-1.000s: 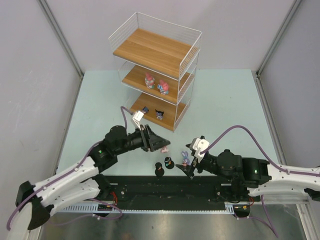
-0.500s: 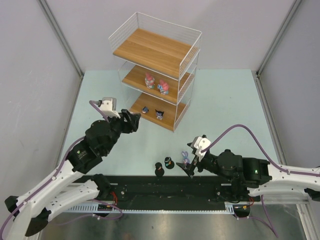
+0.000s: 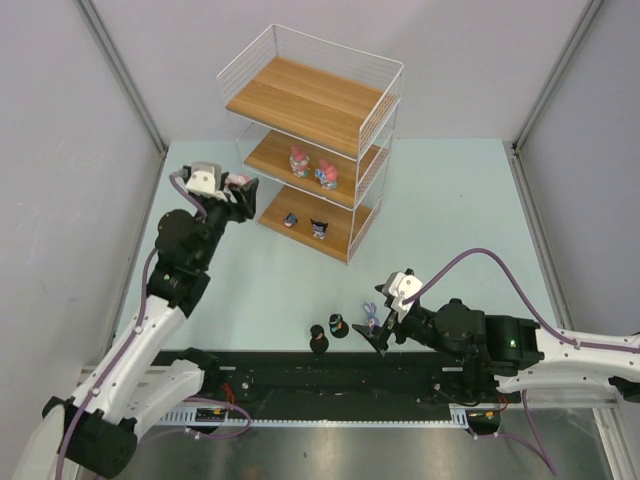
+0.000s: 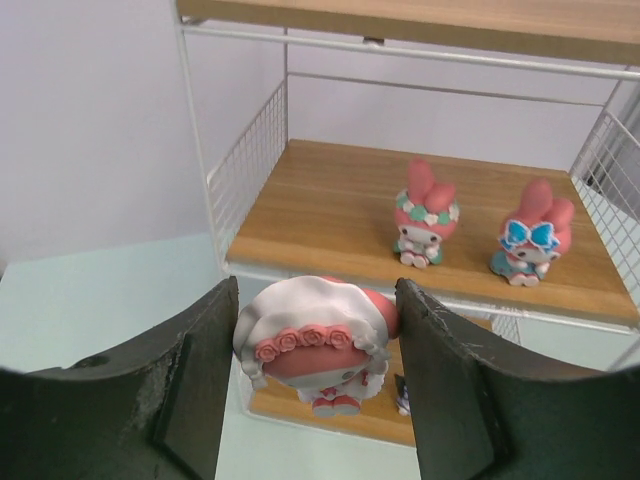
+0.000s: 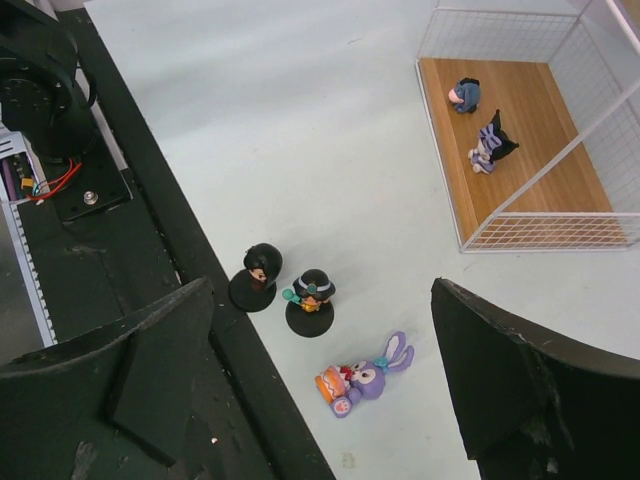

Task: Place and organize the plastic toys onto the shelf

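Left wrist view: the left gripper (image 4: 315, 300) is clamped on a pink-and-white toy (image 4: 312, 345), held upright just short of the shelf (image 4: 203, 160). The shelf's middle board (image 4: 320, 210) lies straight ahead, so a forward advance is judged sufficient. Two pink figurines (image 4: 425, 215) occupy the board's right half. The right gripper (image 5: 322, 295), spread and empty, is well apart from the shelf.

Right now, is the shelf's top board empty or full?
Empty. The top brown wooden board of the white wire shelf shows only bare wood from above.
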`<state>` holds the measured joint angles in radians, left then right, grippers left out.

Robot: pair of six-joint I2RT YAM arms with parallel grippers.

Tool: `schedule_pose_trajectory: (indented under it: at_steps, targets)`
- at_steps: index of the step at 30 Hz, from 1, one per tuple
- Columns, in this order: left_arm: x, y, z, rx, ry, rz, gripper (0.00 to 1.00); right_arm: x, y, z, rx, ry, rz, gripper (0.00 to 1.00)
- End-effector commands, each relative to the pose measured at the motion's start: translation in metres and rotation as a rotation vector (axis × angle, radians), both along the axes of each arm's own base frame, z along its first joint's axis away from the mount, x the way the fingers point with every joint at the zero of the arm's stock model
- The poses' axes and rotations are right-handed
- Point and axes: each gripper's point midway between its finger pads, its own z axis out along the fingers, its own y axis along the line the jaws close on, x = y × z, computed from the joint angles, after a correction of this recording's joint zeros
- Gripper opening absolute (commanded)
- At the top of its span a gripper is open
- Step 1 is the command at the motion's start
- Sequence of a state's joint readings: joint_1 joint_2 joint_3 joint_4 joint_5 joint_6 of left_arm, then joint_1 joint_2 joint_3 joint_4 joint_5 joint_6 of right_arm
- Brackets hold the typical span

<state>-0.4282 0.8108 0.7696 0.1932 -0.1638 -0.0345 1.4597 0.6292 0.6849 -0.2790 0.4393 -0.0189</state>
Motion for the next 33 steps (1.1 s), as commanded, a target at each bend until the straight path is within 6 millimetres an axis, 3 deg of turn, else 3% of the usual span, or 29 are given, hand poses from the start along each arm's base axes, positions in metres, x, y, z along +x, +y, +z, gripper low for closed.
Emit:
schedule_pose_trajectory:
  at_steps: [1, 9, 17, 33]
  targets:
    - [0.004, -0.025, 0.050, 0.036, -0.162, -0.231, 0.00, 0.004, 0.000, 0.013, 0.044, -0.011, -0.023, 0.95]
    - [0.024, -0.039, 0.049, 0.066, -0.187, -0.363, 0.00, 0.004, 0.000, 0.012, 0.045, -0.012, -0.022, 0.95]
    - [0.050, -0.038, 0.050, 0.062, -0.218, -0.354, 0.00, 0.004, 0.000, 0.013, 0.047, -0.014, -0.025, 0.96]
    - [0.112, -0.034, 0.030, 0.086, -0.189, -0.320, 0.00, 0.006, -0.001, 0.012, 0.040, -0.021, -0.035, 0.97]
